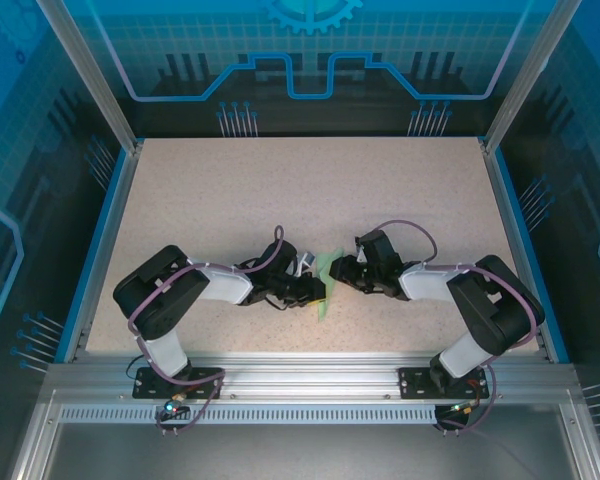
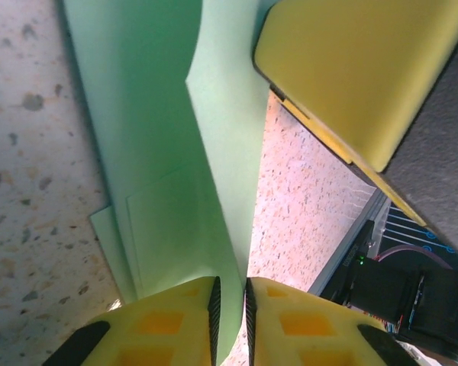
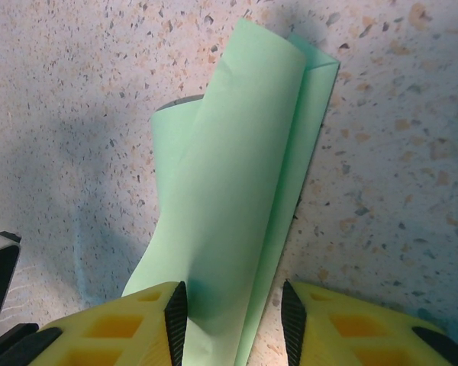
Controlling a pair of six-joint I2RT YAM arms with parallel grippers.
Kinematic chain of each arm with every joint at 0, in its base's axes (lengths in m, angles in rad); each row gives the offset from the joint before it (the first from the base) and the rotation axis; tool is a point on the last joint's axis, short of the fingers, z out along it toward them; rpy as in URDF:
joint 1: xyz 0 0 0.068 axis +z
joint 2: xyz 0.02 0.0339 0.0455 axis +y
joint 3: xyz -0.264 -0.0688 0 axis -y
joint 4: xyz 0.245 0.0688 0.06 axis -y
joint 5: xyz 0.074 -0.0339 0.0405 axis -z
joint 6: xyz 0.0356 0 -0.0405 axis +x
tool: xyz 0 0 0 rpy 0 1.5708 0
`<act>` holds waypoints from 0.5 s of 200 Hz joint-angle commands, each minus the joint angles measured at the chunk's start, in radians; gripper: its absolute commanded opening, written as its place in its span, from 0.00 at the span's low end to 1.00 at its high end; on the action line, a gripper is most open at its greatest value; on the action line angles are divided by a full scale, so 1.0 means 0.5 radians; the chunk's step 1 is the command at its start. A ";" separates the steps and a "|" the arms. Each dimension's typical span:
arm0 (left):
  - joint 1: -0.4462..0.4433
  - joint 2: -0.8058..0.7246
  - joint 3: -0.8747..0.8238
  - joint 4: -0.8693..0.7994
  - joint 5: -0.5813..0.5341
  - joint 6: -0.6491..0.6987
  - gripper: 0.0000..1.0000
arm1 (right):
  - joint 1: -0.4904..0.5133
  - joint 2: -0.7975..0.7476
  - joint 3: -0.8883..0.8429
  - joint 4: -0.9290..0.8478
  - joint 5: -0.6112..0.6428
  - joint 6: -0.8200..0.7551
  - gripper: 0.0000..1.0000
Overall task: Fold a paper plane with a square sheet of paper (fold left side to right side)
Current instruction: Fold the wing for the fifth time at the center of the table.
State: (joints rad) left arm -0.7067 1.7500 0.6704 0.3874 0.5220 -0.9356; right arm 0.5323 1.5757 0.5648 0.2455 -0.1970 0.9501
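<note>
Left gripper (image 2: 230,301) ajar around folded paper (image 2: 160,152)

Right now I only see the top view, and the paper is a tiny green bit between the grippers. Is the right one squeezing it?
Observer: No. The right gripper is open, with the paper lying between its fingers.
Child: And the left one?
Observer: The left gripper has its fingers a slit apart, with the paper's edge in that slit.
Child: Is the paper flat?
Observer: No. It is folded lengthwise, and its top flap bulges up instead of lying creased.
</note>
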 commanded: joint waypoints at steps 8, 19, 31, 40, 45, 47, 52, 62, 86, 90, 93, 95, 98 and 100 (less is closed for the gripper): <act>0.052 -0.120 0.008 -0.108 0.039 0.074 0.24 | 0.035 0.088 0.020 -0.091 0.017 -0.020 0.40; 0.081 -0.163 -0.003 -0.137 0.044 0.085 0.27 | 0.035 0.088 0.021 -0.095 0.017 -0.021 0.40; 0.117 -0.204 -0.006 -0.169 0.054 0.102 0.30 | 0.033 0.086 0.024 -0.100 0.018 -0.021 0.40; 0.151 -0.232 -0.001 -0.203 0.064 0.120 0.33 | 0.035 0.088 0.024 -0.101 0.017 -0.025 0.40; 0.169 -0.240 0.007 -0.221 0.066 0.126 0.35 | 0.034 0.087 0.023 -0.100 0.018 -0.024 0.40; 0.176 -0.241 0.010 -0.227 0.066 0.128 0.36 | 0.035 0.088 0.024 -0.101 0.018 -0.025 0.40; 0.191 -0.244 0.019 -0.246 0.070 0.133 0.36 | 0.036 0.088 0.024 -0.104 0.019 -0.026 0.40; 0.215 -0.234 0.037 -0.266 0.081 0.138 0.38 | 0.034 0.088 0.022 -0.101 0.019 -0.027 0.40; 0.232 -0.162 0.133 -0.303 0.109 0.151 0.40 | 0.036 0.085 0.020 -0.100 0.014 -0.024 0.40; 0.231 -0.147 0.152 -0.307 0.113 0.155 0.40 | 0.035 0.085 0.018 -0.100 0.017 -0.025 0.40; 0.232 -0.133 0.163 -0.308 0.116 0.156 0.41 | 0.035 0.085 0.018 -0.101 0.017 -0.026 0.40; 0.232 -0.127 0.170 -0.306 0.116 0.156 0.41 | 0.035 0.085 0.018 -0.101 0.017 -0.025 0.40; 0.232 -0.114 0.181 -0.307 0.118 0.156 0.41 | 0.036 0.085 0.017 -0.101 0.014 -0.026 0.40; 0.230 -0.105 0.187 -0.304 0.119 0.156 0.41 | 0.036 0.085 0.016 -0.099 0.014 -0.024 0.40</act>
State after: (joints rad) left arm -0.5972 1.6596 0.7040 0.2729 0.5400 -0.8867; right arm 0.5323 1.5772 0.5716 0.2317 -0.1940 0.9497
